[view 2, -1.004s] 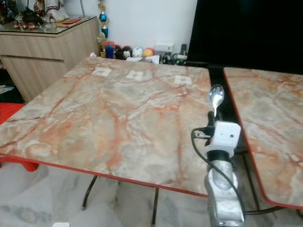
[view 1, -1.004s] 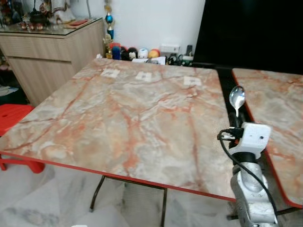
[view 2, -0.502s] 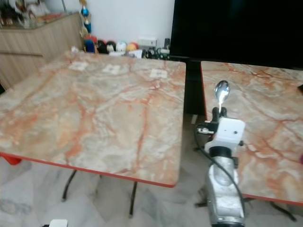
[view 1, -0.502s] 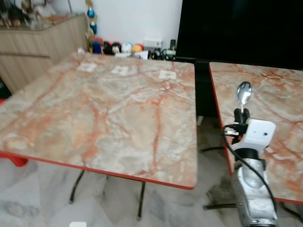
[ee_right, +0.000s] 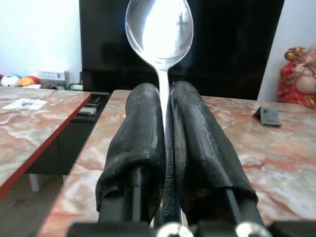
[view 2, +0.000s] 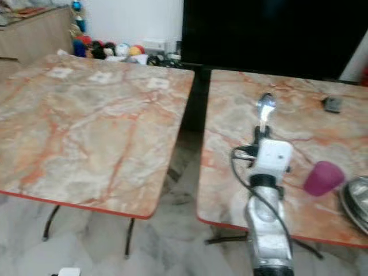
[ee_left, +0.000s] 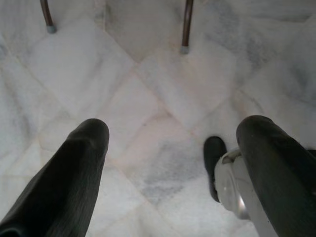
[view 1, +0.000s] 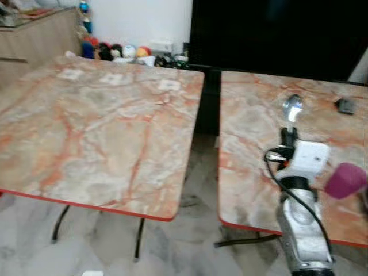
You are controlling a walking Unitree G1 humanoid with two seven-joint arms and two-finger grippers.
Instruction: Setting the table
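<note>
- The spoon (ee_right: 159,34) points forward, nearly level, in the right gripper (ee_right: 168,106), its handle pressed between the two black fingers (ee_right: 136,143) and its bowl reaching beyond their tips.
- The lower part of the handle is hidden between the fingers; some embossed letters show there, but I cannot read them.
- The right gripper is clamped on the spoon, and it is held over the near part of the right table (view 2: 230,115), a marble-pattern top with a red edge.
- On this table a purple cup (view 2: 323,177) stands just beside the arm, and a metal bowl (view 2: 356,201) near it is cut off by the edge of the head view.
- A small dark object (view 2: 332,104) lies farther back; it is too blurred to identify.
- The left table (view 1: 86,115) stands apart from the right one, with a gap between them, and a few small papers (view 1: 169,84) lie near its far edge.
- The left gripper (ee_left: 173,143) hangs over the white marble floor (ee_left: 148,89) with its fingers wide apart and nothing between them.
- A red figurine (ee_right: 298,74) stands behind the right table.
</note>
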